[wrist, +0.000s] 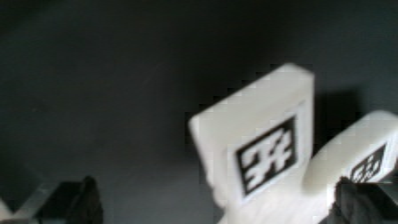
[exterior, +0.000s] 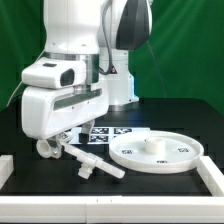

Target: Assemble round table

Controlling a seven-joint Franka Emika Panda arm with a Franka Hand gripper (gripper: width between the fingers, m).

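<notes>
The large round white disc (exterior: 156, 153) lies flat on the black table at the exterior view's right, with small tags inside its rim. A white T-shaped foot piece (exterior: 92, 165) lies on the table to its left. My gripper (exterior: 56, 148) hangs low just above that piece's end. In the wrist view a white part with black-white tags (wrist: 263, 140) lies between my spread fingers (wrist: 71, 203), nearer the other finger. The gripper (wrist: 217, 206) is open and holds nothing. I cannot make out the short cylindrical leg for sure.
The marker board (exterior: 108, 131) lies flat behind the parts, near the robot base. A white raised border runs along the table's front (exterior: 110, 218) and left side (exterior: 5, 170). A green backdrop stands behind.
</notes>
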